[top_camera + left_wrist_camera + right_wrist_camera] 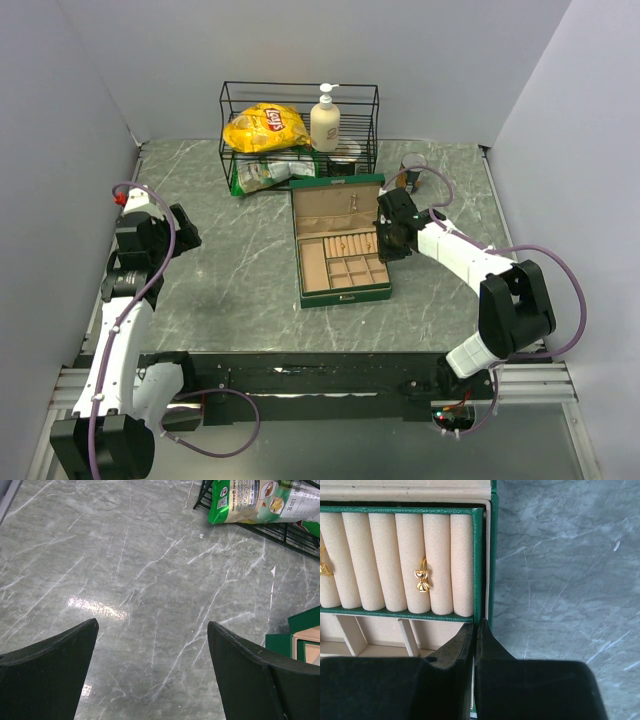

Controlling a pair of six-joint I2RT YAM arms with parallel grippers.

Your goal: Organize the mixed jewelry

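Top external view: an open green jewellery box with tan-lined compartments [343, 250] sits in the middle of the frame on the grey marble-patterned table [230, 270]. Behind it, at upper centre, a black wire rack [372, 120] holds a yellow crisp bag [265, 127] and a white pump bottle [325, 120], with a green snack packet [262, 173] at its foot. The right gripper [383, 238] is just beside the box's right edge. The left gripper [186, 228] hangs over bare table at the left of the frame, well apart from the box.

In the right wrist view, the right gripper [476, 625] has its two dark fingers pressed together, pad to pad, over the box's green right wall. Above them, a small gold bow-shaped piece [422, 580], probably a ring, is tucked between two cream ring rolls [440, 560] near the centre of the frame. A second gold piece [325, 568] shows at the left edge, cut off.

In the left wrist view, the left gripper [152, 625] has its fingers spread wide apart above the table, the snack packet at upper right and a corner of the box at lower right.
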